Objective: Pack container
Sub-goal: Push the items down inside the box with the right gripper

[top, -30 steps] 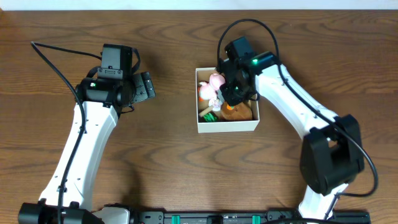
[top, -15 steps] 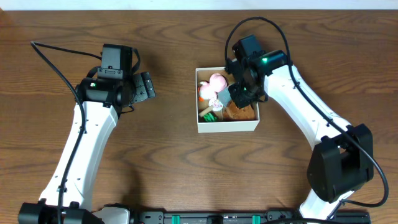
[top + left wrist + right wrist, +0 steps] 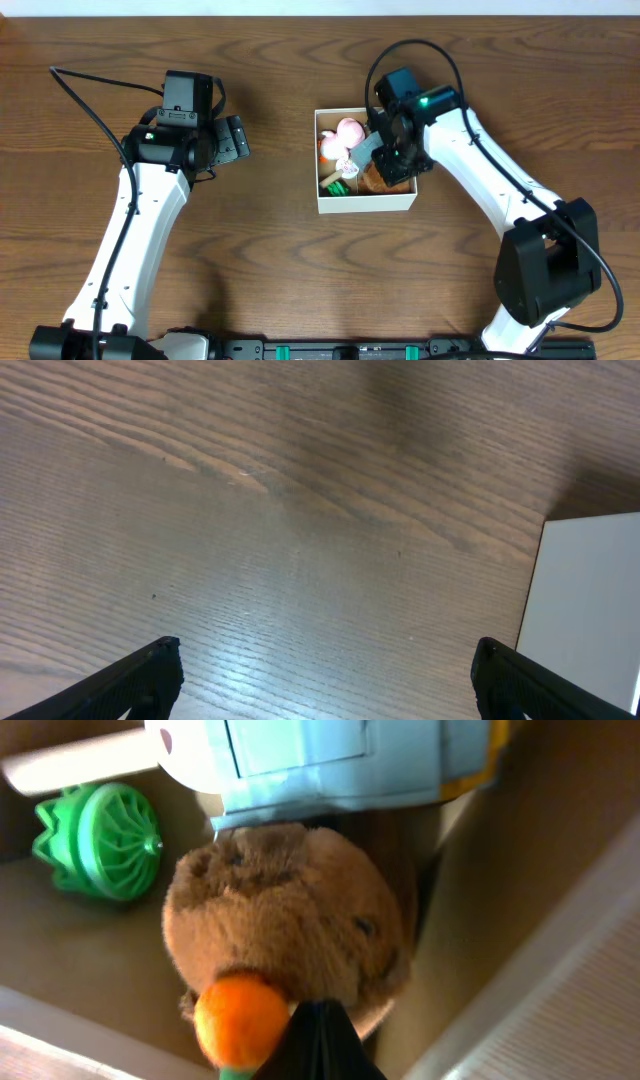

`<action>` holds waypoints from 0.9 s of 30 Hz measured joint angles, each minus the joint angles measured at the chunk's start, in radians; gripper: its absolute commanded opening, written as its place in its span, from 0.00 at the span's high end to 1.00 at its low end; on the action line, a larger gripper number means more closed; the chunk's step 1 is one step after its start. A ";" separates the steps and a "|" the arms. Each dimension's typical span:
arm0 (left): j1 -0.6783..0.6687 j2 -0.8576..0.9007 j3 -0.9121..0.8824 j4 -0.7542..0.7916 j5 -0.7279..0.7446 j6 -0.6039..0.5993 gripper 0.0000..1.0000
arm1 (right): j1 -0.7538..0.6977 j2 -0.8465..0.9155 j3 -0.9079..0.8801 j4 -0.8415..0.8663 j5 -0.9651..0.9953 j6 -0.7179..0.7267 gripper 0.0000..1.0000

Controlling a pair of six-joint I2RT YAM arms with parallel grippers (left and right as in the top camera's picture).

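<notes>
The container (image 3: 365, 203), a square white-walled box with a brown inside, sits at the table's middle and holds several small toys. Among them are a pink toy (image 3: 348, 130), a green toy (image 3: 340, 187) and a brown plush (image 3: 380, 181). My right gripper (image 3: 386, 164) is inside the box's right half. In the right wrist view its fingers (image 3: 320, 1025) are closed together against the lower edge of the brown plush (image 3: 290, 920), beside an orange ball (image 3: 240, 1020). My left gripper (image 3: 238, 140) is open and empty over bare table left of the box.
In the right wrist view a light-blue and white toy (image 3: 330, 760) and a green ribbed toy (image 3: 100, 840) lie beyond the plush, and the box's wall (image 3: 560, 1000) runs at the right. The left wrist view shows wood table and the box's white outer wall (image 3: 590, 600).
My right gripper has shifted right and toward the front inside the box, from its middle to the brown plush at the right. The left arm has not moved.
</notes>
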 measured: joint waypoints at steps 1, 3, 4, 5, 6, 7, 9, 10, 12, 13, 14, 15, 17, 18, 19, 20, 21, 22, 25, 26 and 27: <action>0.000 0.000 0.000 0.000 0.000 0.000 0.08 | 0.002 -0.004 -0.022 0.037 0.000 0.000 0.99; 0.000 0.000 0.000 0.000 -0.001 0.000 0.08 | 0.003 -0.014 -0.071 0.125 -0.002 0.002 0.99; 0.000 0.000 0.000 0.000 0.000 0.000 0.08 | 0.003 -0.021 -0.097 0.178 -0.002 0.006 0.99; 0.000 0.000 0.000 0.000 0.000 0.000 0.08 | 0.003 -0.028 -0.120 0.223 -0.002 0.010 0.99; 0.000 0.000 0.000 0.000 0.000 0.000 0.08 | 0.003 -0.035 -0.140 0.268 -0.002 0.015 0.98; 0.000 0.000 0.000 0.000 0.000 0.000 0.08 | 0.003 -0.043 -0.164 0.329 -0.002 0.023 0.98; 0.000 0.000 0.000 0.000 0.000 0.000 0.08 | 0.003 -0.051 -0.201 0.425 -0.002 0.034 0.98; 0.000 0.000 0.000 0.000 0.000 0.000 0.08 | 0.003 -0.053 -0.216 0.472 -0.003 0.039 0.98; 0.000 0.000 0.000 0.000 0.000 0.000 0.07 | 0.003 -0.053 -0.237 0.545 -0.005 0.051 0.99; 0.000 0.000 0.000 0.000 0.000 0.000 0.08 | 0.003 -0.053 -0.245 0.570 -0.005 0.056 0.99; 0.000 0.000 0.000 0.000 0.000 0.000 0.07 | 0.003 -0.053 -0.248 0.582 -0.006 0.059 0.99; 0.000 0.000 0.000 0.000 0.000 0.000 0.08 | 0.003 -0.054 -0.251 0.587 -0.010 0.061 0.99; 0.000 0.000 0.000 0.000 0.000 0.000 0.08 | 0.003 -0.054 -0.253 0.588 -0.021 0.061 0.97; 0.000 0.000 0.000 0.000 0.000 0.000 0.08 | 0.003 -0.054 -0.253 0.586 -0.030 0.060 0.96; 0.000 0.000 0.000 0.000 0.000 0.000 0.07 | 0.003 -0.054 -0.253 0.581 -0.040 0.056 0.95; 0.000 0.000 0.000 0.000 0.000 0.000 0.08 | 0.003 -0.054 -0.252 0.574 -0.048 0.053 0.96; 0.000 0.000 0.000 0.000 0.000 0.000 0.08 | 0.003 -0.054 -0.252 0.563 -0.056 0.050 0.98; 0.000 0.000 0.000 0.000 0.000 0.000 0.07 | 0.003 -0.054 -0.252 0.559 -0.058 0.050 0.98; 0.000 0.000 0.000 0.000 0.000 0.000 0.08 | 0.003 -0.054 -0.252 0.536 -0.039 0.061 0.98; 0.000 0.000 0.000 0.000 0.000 0.000 0.08 | 0.003 -0.054 -0.252 0.531 -0.023 0.073 0.99; 0.000 0.000 0.000 0.000 0.000 0.000 0.08 | 0.003 -0.055 -0.252 0.521 0.006 0.094 0.99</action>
